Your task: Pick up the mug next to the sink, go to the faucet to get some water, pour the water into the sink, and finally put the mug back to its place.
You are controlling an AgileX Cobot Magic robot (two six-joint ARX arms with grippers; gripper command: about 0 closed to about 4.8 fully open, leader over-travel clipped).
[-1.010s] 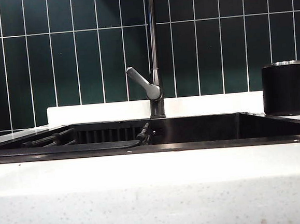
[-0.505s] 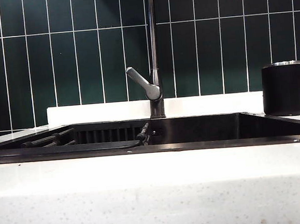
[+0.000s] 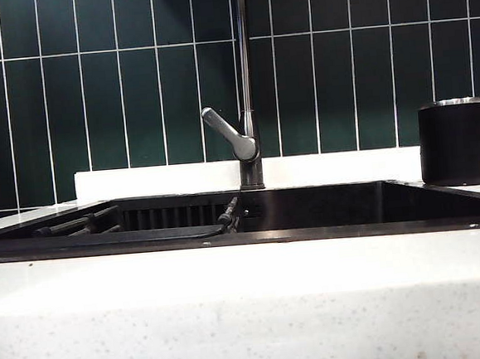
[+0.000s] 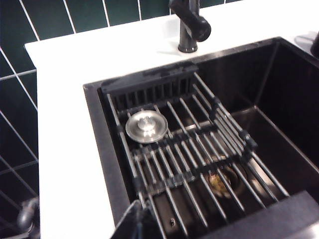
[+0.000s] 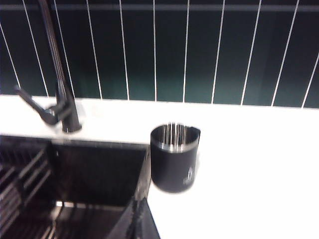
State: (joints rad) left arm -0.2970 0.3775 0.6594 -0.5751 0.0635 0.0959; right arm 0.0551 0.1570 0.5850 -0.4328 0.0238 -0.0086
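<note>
Exterior view: one mug (image 3: 456, 142), one faucet (image 3: 245, 87), one sink (image 3: 309, 211); no arm visible.
Mug: upright on the white tabletop (image 5: 249, 159), just beside the sink's right rim, empty.
Rack: one wire rack (image 4: 199, 159) across the basin, one steel stopper (image 4: 145, 126) on it.
Left tool (image 4: 138, 221): clenched, empty, above the sink.
Right tool (image 5: 137, 219): clenched, empty, near the mug.
Change: exterior view matches the earlier frames.

faucet (image 3: 245, 79) spout cut off above, left gripper (image 4: 138, 219) and right gripper (image 5: 137, 219) mostly out of frame, blurred
</note>
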